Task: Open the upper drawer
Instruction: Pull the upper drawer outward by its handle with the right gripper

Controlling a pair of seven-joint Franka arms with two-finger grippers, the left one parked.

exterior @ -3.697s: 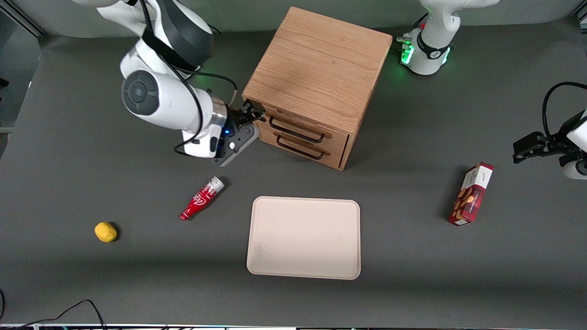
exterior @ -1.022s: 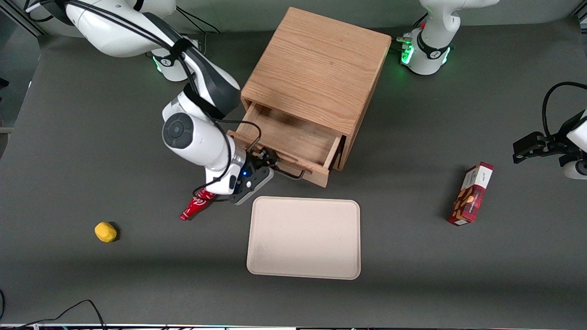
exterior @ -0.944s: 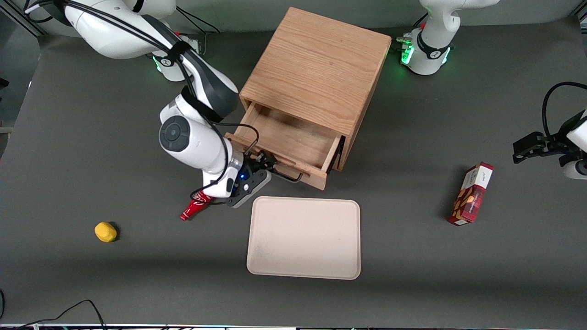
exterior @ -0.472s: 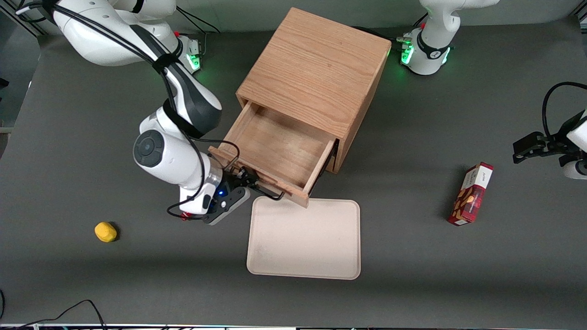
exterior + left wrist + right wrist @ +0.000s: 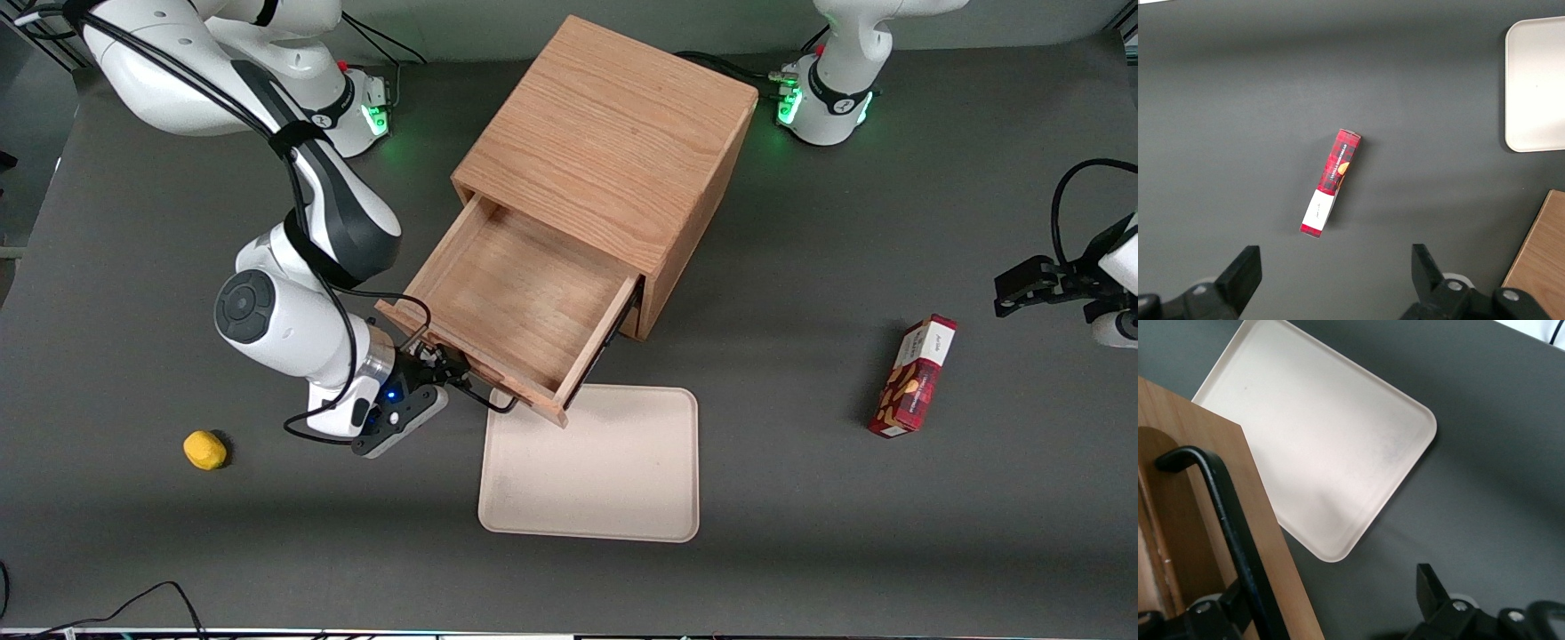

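Oak with a straight, open grain makes up the cube cabinet in the upper middle of the front view. From its top slot the upper drawer stands far out toward the front camera. It is a shallow square-cornered wooden tray with thin walls and a bare floor. Its handle is a thin black wire bent into a wide staple shape, fixed on the flat front panel.

I see the gripper in the middle of the front view, right at the drawer front, at the end of the handle nearer the working arm. In the right wrist view the black fingers are spread wide. The wire runs just beside one of them and well apart from the other, so nothing is pinched.

A smooth cream tray with rounded corners lies on the matt grey table, nearer the camera. In the front view the drawer's front corner overlaps the tray's edge.
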